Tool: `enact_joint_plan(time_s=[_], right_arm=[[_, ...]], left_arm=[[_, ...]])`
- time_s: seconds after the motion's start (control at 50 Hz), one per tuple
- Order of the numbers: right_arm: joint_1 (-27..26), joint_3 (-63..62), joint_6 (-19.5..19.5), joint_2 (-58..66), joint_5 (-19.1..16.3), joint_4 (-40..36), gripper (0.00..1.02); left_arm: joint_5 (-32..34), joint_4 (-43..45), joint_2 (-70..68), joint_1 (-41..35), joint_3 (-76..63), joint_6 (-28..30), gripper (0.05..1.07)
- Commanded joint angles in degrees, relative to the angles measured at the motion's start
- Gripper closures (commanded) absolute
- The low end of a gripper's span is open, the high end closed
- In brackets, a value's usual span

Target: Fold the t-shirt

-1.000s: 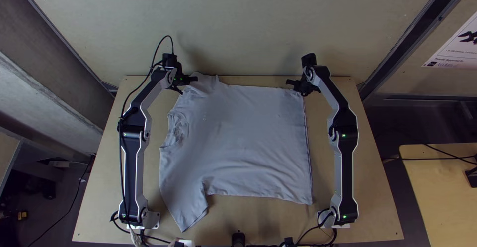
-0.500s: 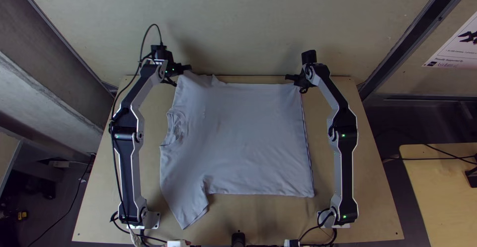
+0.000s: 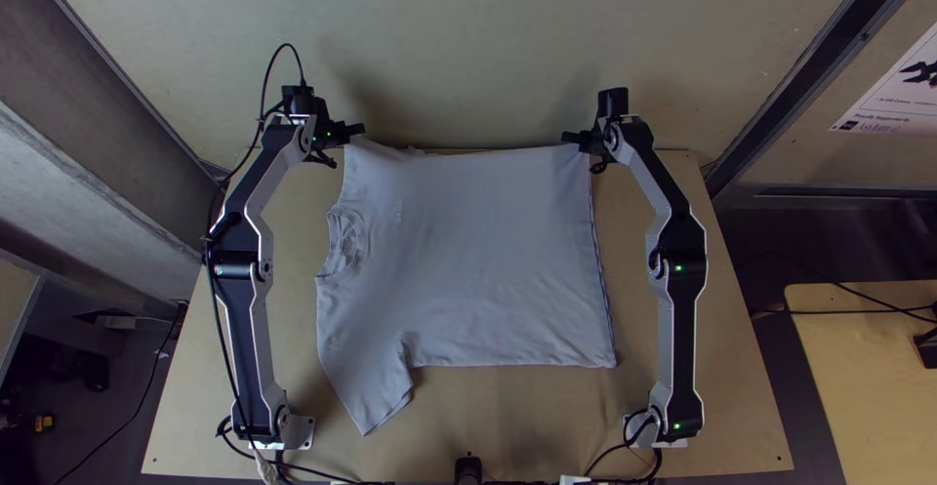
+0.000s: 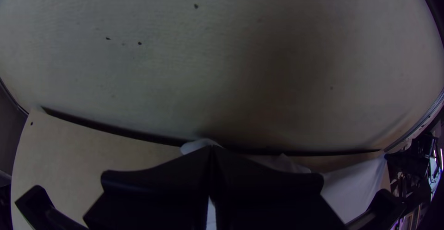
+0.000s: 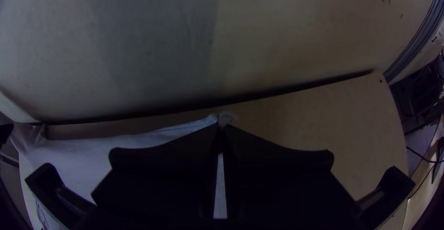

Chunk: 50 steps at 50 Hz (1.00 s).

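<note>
The grey t-shirt (image 3: 478,251) lies spread on the table, collar toward the left arm, one sleeve pointing to the near edge. Its two far corners are held up at the back. My left gripper (image 3: 357,132) is shut on the far sleeve part; in the left wrist view the left gripper (image 4: 212,153) has cloth (image 4: 201,144) poking out past its tips. My right gripper (image 3: 574,139) holds the far hem corner; in the right wrist view the right gripper (image 5: 221,130) is shut with a bit of cloth (image 5: 226,117) between its tips.
A pale wall (image 3: 468,46) rises close behind the table's far edge, near both grippers. Bare table (image 3: 508,417) shows in front of the shirt. Cables lie by both arm bases.
The left gripper has moved left and away from the near edge, drawing its cloth taut. The right gripper has moved slightly toward the wall. The shirt's near edge has slid toward the far side.
</note>
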Motion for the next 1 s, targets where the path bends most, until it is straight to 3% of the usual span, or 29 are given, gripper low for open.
enact_joint_plan(time_s=[0.0,0.58,0.98], right_arm=[[0.2,0.6,-1.7,-4.1,1.5,-0.2,1.0],[0.8,-4.5,-2.6,-8.0,1.5,-9.7,1.0],[2.4,-20.0,-2.6,-17.3,1.5,-9.7,1.0]], left_arm=[[0.6,-0.8,-5.9,-0.2,-2.7,-0.4,1.05],[1.3,7.5,-23.6,-0.1,-30.4,2.3,1.05],[1.3,10.1,-33.9,0.3,-45.2,2.8,1.05]])
